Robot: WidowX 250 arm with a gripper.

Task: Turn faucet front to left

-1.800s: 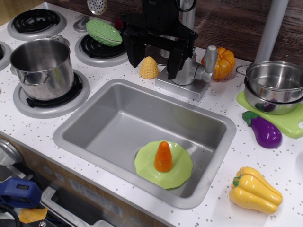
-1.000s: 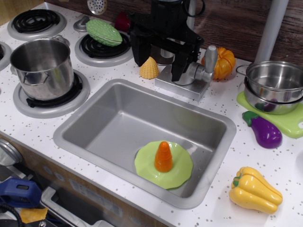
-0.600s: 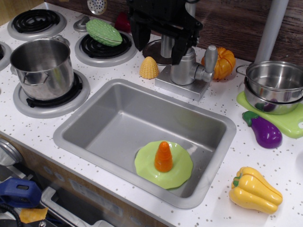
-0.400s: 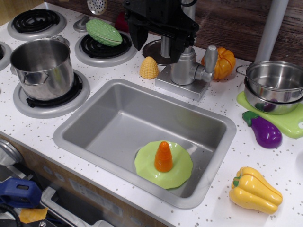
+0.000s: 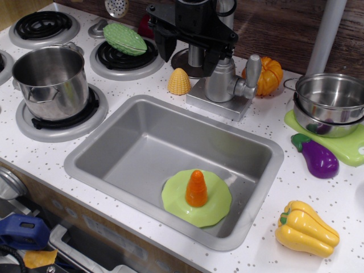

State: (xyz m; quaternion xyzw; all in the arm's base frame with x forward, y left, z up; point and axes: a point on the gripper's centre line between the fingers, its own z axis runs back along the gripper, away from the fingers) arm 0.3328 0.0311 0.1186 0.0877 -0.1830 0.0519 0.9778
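Observation:
The faucet [image 5: 219,81] is a silver-grey toy tap on a flat square base behind the sink, with its knobbed lever [image 5: 252,69] pointing right. Its upper spout is mostly hidden behind my black gripper [image 5: 189,54]. A short silver length of it shows between the fingers. The gripper hangs just above and left of the faucet body. Its fingers [image 5: 165,46] are spread apart, one on each side of the silver piece, and I cannot see them pressing on it.
The steel sink [image 5: 102,151] holds a green plate [image 5: 213,209] with an orange carrot [image 5: 196,188]. Corn [image 5: 179,81] and a pumpkin [image 5: 271,74] flank the faucet. A pot [image 5: 48,79] stands on the left burner. Steel bowls [image 5: 330,102], an eggplant [image 5: 316,157] and a yellow pepper [image 5: 307,228] lie right.
The gripper has stayed at about the same height and shifted slightly left and back, its fingers still spread. The faucet body and lever look unmoved.

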